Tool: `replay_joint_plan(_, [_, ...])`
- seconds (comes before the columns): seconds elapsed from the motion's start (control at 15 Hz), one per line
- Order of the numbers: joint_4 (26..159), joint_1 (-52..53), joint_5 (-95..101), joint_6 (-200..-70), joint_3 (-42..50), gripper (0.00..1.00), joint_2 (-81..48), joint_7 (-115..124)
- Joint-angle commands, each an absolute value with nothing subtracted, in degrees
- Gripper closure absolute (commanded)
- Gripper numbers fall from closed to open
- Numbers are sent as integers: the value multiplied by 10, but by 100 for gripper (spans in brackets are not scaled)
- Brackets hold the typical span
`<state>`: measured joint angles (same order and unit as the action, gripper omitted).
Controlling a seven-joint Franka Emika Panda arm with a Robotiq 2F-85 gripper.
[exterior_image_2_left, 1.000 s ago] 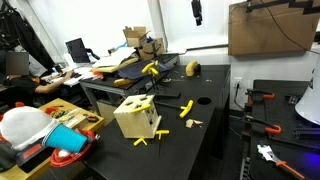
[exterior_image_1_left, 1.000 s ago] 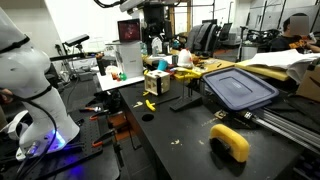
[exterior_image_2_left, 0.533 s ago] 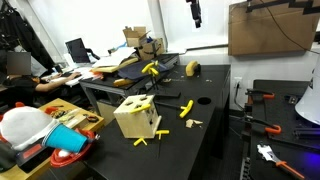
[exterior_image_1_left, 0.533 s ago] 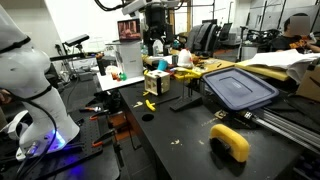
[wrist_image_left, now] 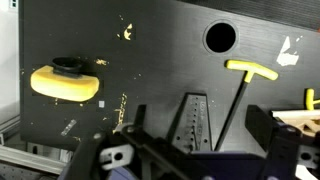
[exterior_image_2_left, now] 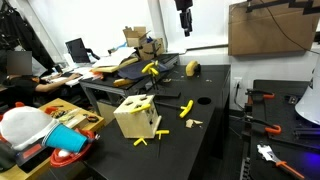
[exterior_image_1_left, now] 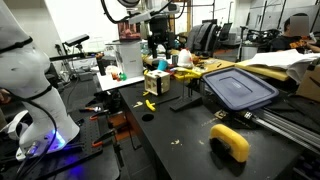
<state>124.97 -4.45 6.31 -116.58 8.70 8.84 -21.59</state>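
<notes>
My gripper [exterior_image_2_left: 184, 18] hangs high above the black table [exterior_image_2_left: 215, 110], and its fingers stand wide apart with nothing between them. It also shows in an exterior view, gripper [exterior_image_1_left: 155, 42], above and behind a pale wooden box [exterior_image_1_left: 157, 80]. In the wrist view the gripper [wrist_image_left: 200, 135] looks straight down on the table [wrist_image_left: 150, 50]. A yellow T-shaped tool [wrist_image_left: 250, 69] lies just beyond the fingers, its dark shaft running down between them. A round hole [wrist_image_left: 220, 37] lies past it. A chunky yellow object [wrist_image_left: 65, 83] rests at the left.
The wooden box [exterior_image_2_left: 137, 117] stands near the table's front with yellow T pieces [exterior_image_2_left: 186, 108] scattered round it. A blue lid [exterior_image_1_left: 240, 88] and a yellow object [exterior_image_1_left: 230, 141] lie on the table. A white robot body [exterior_image_1_left: 30, 80] and cluttered desks stand alongside.
The gripper has drifted sideways high above the table, toward the left in the view with the cardboard box on the wall. Its fingers have stayed wide apart.
</notes>
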Motion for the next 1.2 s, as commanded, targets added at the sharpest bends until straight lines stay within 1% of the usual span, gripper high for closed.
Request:
replay_joint_plan(0.0, [1262,-30,31,-1190,66,0,87,-207])
replay_joint_plan(0.4, [1254,-2,19,-1205,25,0,70,-214])
replay_joint_plan(1.13, [1208,40,97,-1215,-38,0,-7,-218])
